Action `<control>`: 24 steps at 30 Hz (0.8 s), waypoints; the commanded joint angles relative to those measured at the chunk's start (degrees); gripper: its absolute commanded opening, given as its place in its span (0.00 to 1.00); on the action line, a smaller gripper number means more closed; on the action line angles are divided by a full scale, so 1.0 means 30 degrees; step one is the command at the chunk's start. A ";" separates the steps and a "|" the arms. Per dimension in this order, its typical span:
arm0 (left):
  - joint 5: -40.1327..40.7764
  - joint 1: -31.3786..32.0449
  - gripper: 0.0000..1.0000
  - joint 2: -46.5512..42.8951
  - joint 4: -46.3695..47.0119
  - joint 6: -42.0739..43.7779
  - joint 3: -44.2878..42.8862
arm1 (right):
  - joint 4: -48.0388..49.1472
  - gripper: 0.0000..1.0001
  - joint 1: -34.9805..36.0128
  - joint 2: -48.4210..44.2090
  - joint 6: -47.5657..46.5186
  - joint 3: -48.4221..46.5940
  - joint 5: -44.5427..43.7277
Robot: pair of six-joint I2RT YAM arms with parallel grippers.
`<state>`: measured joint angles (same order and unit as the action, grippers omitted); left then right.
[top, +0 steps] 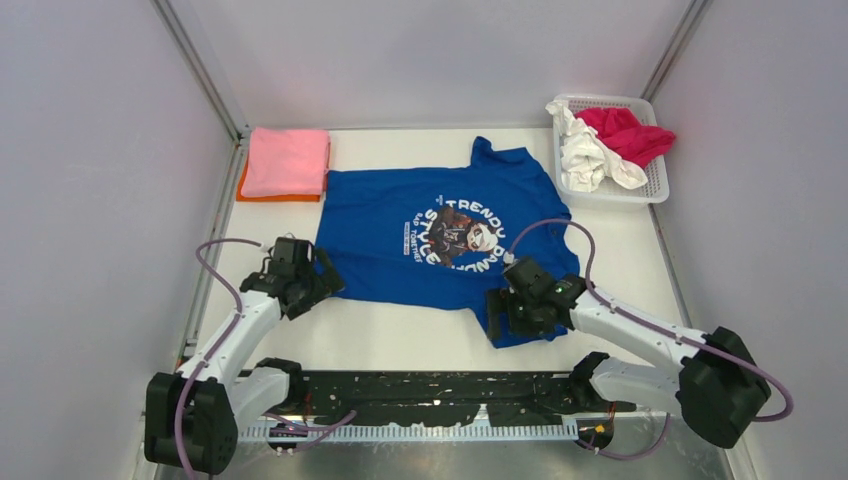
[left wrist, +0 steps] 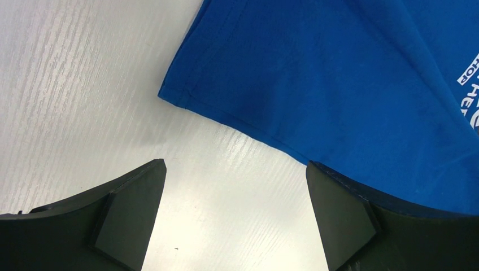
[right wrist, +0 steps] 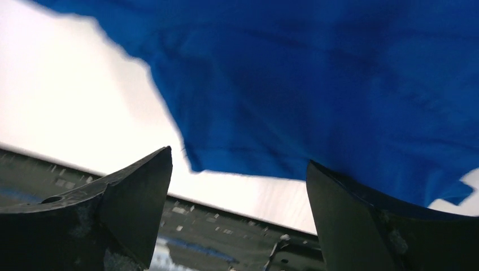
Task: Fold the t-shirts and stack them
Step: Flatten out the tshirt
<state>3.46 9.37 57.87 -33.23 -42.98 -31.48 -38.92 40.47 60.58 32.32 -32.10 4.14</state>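
White table [top: 400, 345]: blue t-shirt [top: 380, 220] lies spread flat at centre, print up. Left gripper [top: 318, 282] and right gripper [top: 500, 318] gape wide at its near corners, holding nothing, probably poised to pinch for a fold. Pink tee [top: 285, 160] sits folded far left.

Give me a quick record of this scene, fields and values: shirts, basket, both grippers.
spread out: blue tee, print up, mid-table
folded stack: pink tee on orange tee, far left
basket: far right, holds white tee and crimson tee, crumpled
left gripper: open, at blue tee's left edge
right gripper: open, at blue tee's near right corner
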 commanded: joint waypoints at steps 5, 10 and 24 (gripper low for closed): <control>0.0726 -0.0300 1.00 0.0521 0.0541 0.0294 -0.0866 | 0.4177 0.96 -0.3902 0.2527 -0.0467 -0.1708 -0.6060; 0.0784 -0.0451 1.00 0.0855 0.0691 0.0268 -0.1085 | 0.6447 0.95 -0.4622 0.4016 -0.3530 -0.3380 -0.7404; 0.1762 -0.0487 1.00 -0.1697 -0.2442 -0.1501 0.0543 | 0.3116 0.95 -0.5182 -0.2167 -0.2839 -0.2090 -0.6295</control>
<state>6.22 8.12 56.25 -35.88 -44.73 -32.01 -27.11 25.21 61.67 22.65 -40.51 -14.92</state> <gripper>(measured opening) 0.994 0.955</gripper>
